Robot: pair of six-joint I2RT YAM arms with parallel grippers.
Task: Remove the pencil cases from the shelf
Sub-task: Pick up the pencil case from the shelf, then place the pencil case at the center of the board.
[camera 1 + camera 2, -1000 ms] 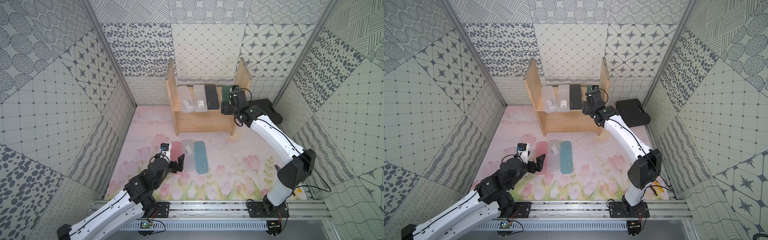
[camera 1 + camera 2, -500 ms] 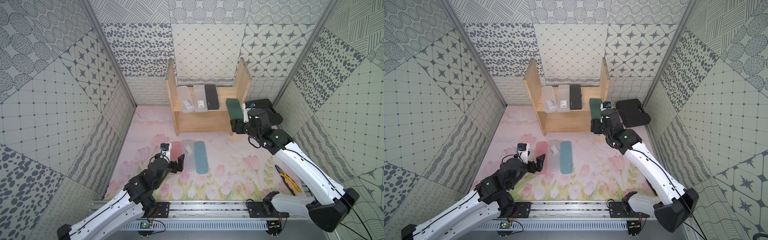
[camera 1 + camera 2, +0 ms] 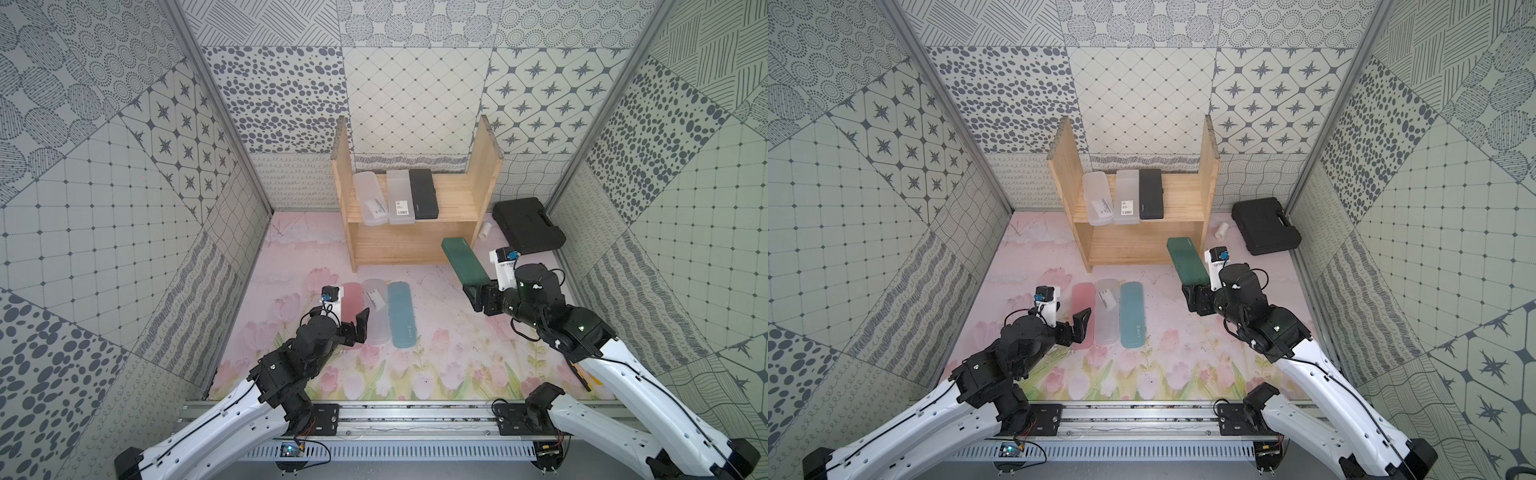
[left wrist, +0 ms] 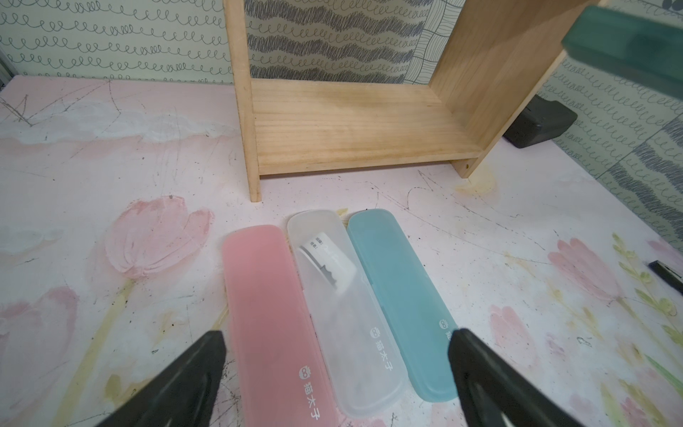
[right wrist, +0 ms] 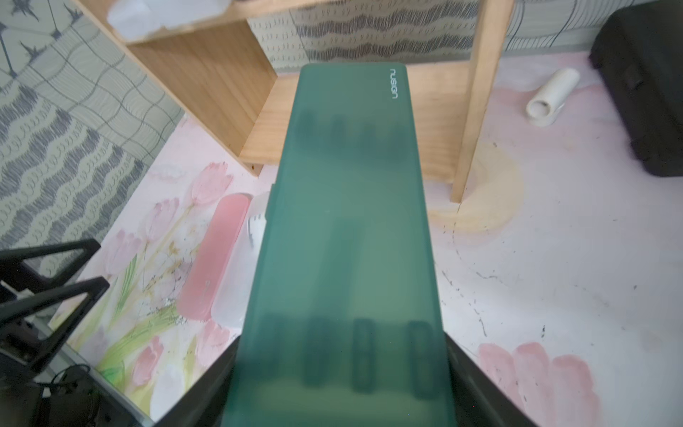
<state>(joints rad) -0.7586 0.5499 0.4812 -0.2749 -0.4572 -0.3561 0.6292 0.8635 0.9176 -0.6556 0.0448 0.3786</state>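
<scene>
Drew green case (image 3: 463,262) clear of shelf (image 3: 485,166) in right gripper (image 3: 478,293) clamped on it, left gripper (image 4: 336,338) wide open, leaving three cases (image 3: 401,199) shelved.

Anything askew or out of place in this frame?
The leftmost frosted clear pencil case sits slightly angled on the upper board of the light-wood shelf. A small white tube lies tipped on the floral mat beside the black moulded toolbox.

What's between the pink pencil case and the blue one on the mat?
A frosted clear plastic pencil case with a white label, side by side with both; the left wrist view shows it best.
</scene>
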